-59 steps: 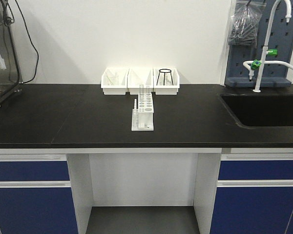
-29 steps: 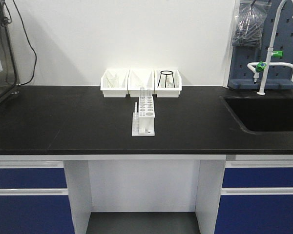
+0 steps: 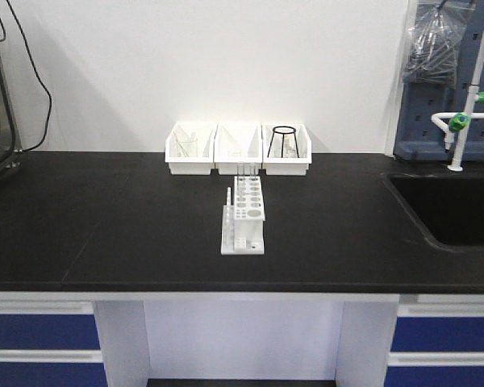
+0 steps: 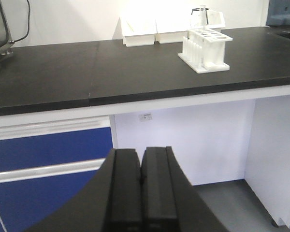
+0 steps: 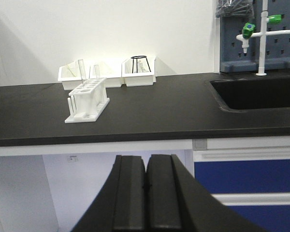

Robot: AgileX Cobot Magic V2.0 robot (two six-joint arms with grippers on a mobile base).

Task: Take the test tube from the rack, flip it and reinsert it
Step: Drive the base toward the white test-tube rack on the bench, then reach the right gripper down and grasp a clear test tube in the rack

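Note:
The small white rack (image 3: 244,214) stands on the black counter (image 3: 129,226), in front of the storage bins. It also shows in the left wrist view (image 4: 206,50) and the right wrist view (image 5: 88,100). A clear test tube (image 5: 81,71) stands in its far end, leaning a little. My left gripper (image 4: 141,166) is shut and empty, low in front of the counter and left of the rack. My right gripper (image 5: 146,171) is shut and empty, low in front of the counter and right of the rack. Neither gripper shows in the front view.
Three white open-front bins (image 3: 239,149) stand against the wall behind the rack; the right one holds a black wire stand (image 3: 284,141). A sink (image 3: 460,211) with a green-handled tap (image 3: 460,121) is at the right. Blue drawers (image 3: 40,339) are under the counter.
The front view has moved closer to the counter and shifted; the rack and bins now appear larger and lower in the frame. The rack itself has not moved on the counter.

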